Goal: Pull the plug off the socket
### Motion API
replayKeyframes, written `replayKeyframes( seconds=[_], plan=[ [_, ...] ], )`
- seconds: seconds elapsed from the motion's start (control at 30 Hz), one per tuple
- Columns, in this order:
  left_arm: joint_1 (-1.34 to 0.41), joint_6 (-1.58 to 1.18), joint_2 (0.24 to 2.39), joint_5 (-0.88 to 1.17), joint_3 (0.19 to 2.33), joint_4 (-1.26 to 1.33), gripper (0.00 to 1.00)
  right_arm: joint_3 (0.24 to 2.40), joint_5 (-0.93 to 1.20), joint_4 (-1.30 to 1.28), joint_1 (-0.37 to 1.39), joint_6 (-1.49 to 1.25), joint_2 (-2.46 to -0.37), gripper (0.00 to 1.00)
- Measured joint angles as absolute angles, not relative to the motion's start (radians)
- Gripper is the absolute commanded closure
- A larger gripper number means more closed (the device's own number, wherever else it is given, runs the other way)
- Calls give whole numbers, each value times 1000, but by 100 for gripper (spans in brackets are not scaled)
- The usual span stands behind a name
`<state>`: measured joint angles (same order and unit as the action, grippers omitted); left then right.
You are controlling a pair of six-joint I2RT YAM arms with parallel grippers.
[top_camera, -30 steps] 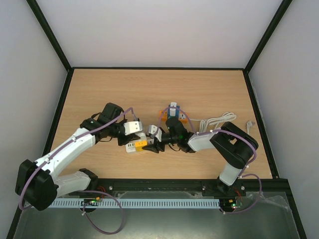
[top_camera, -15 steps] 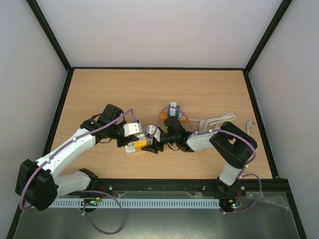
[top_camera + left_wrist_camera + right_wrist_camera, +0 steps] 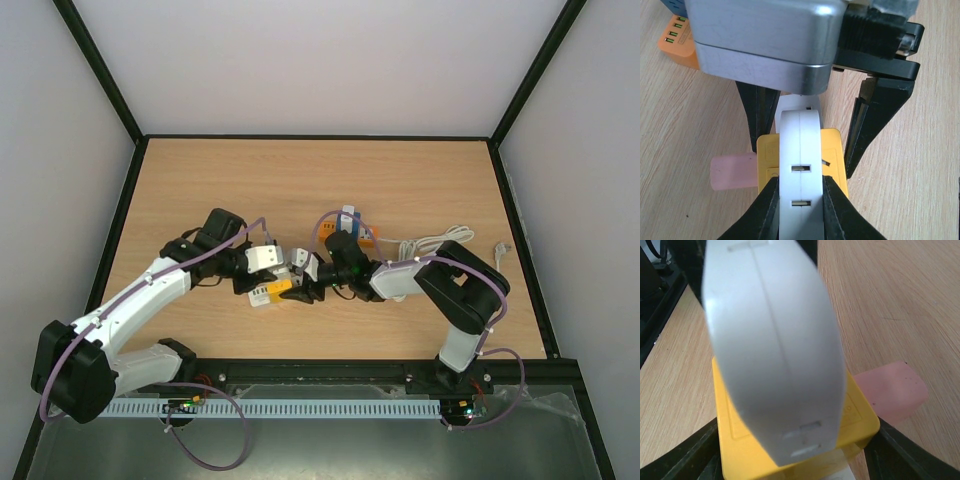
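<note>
The white, rounded plastic plug point(image 3: 800, 165) stands seated in a square yellow plastic socket block point(image 3: 834, 150). Both sit on the light wooden surface point(image 3: 300, 180), closer to its near edge than its far one and about midway between its left and right edges.

The left pincer point(image 3: 800, 197) is clenched on the plug, one black finger pressed against each flat side. From the opposite side, the right pincer point(image 3: 795, 435) straddles the yellow socket block. Its two black fingers lie close against the block's outer sides. Whether they press on it or only flank it, I cannot tell.

A flat, translucent pink tab point(image 3: 732, 171) lies on the surface, touching the left side of the socket block in the left wrist view.

Farther back, towards the middle of the surface, is an orange plastic power strip point(image 3: 368, 238) with a blue-and-white adapter point(image 3: 347, 217) standing on it. A bundled white cable point(image 3: 440, 240) lies to the right of the strip, near the right edge.
</note>
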<state>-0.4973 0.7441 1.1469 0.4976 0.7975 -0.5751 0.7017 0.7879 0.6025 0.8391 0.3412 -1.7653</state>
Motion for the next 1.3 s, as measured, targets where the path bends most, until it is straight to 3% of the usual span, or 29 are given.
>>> replayKeyframes(
  seconds=[0.17, 0.7, 0.83, 1.07, 1.3],
  plan=[
    [-494, 735, 1153, 501, 808, -591, 96, 702, 788, 603, 839, 353, -1765, 51],
    [-443, 691, 1151, 566, 889, -670, 97, 702, 784, 606, 846, 356, -1769, 56],
    [-413, 699, 1150, 584, 891, -673, 97, 702, 784, 606, 846, 356, -1769, 46],
    [-346, 722, 1149, 638, 953, -704, 97, 710, 782, 574, 846, 354, -1765, 12],
    [-313, 741, 1147, 658, 1023, -773, 97, 782, 787, 426, 843, 356, -1726, 4]
  ],
)
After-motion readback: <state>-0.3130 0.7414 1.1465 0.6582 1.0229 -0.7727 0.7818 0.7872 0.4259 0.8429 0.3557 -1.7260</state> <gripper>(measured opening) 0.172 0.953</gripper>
